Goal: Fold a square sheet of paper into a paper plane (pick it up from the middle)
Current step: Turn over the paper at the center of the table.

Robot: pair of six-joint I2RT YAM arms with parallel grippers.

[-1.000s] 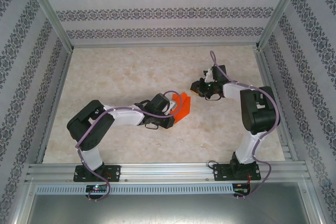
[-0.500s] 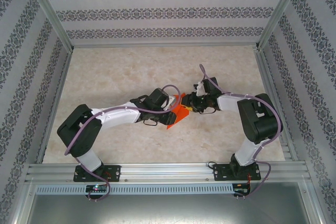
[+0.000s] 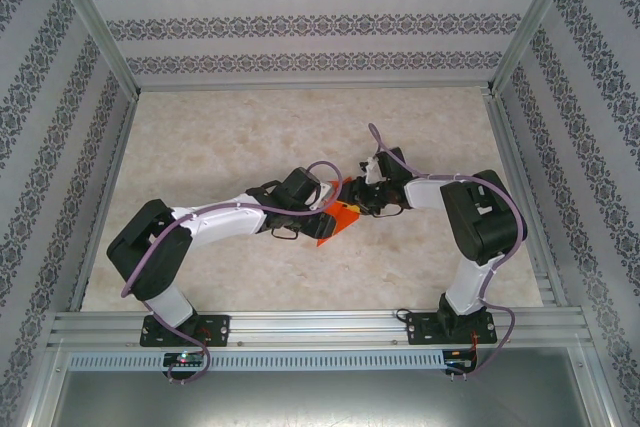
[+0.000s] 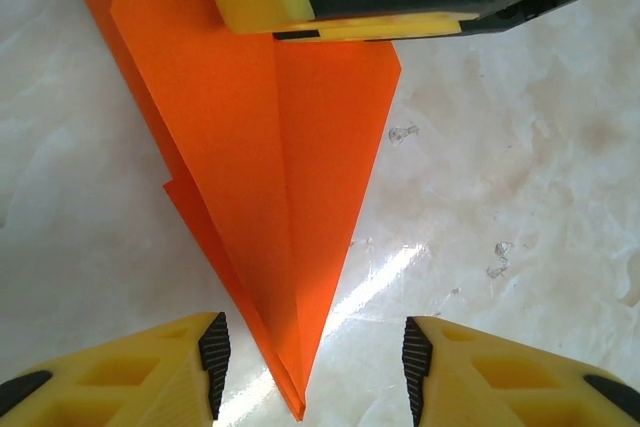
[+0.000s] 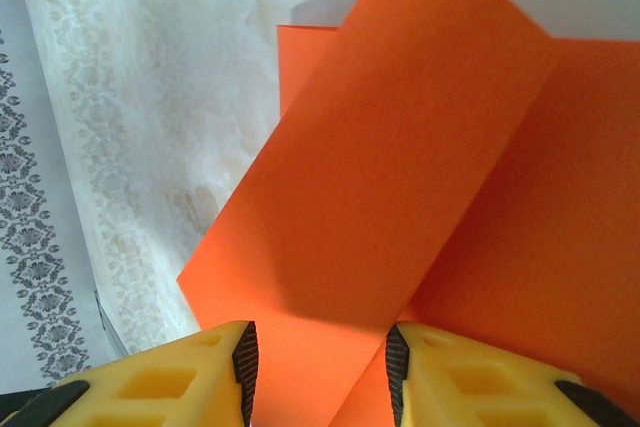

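The paper plane (image 3: 337, 217), bright orange paper folded into a slim, pointed dart with a straight centre crease, sits near the middle of the pale marbled bench (image 3: 240, 132), slightly right of centre. Seen from above, its sharp tip points toward the near left and its wider end toward the far right. The left wrist view shows stacked layers tapering to the tip, with lower layers peeking out along one edge; the right wrist view shows a broad panel overlapping and shading the layer beneath it.
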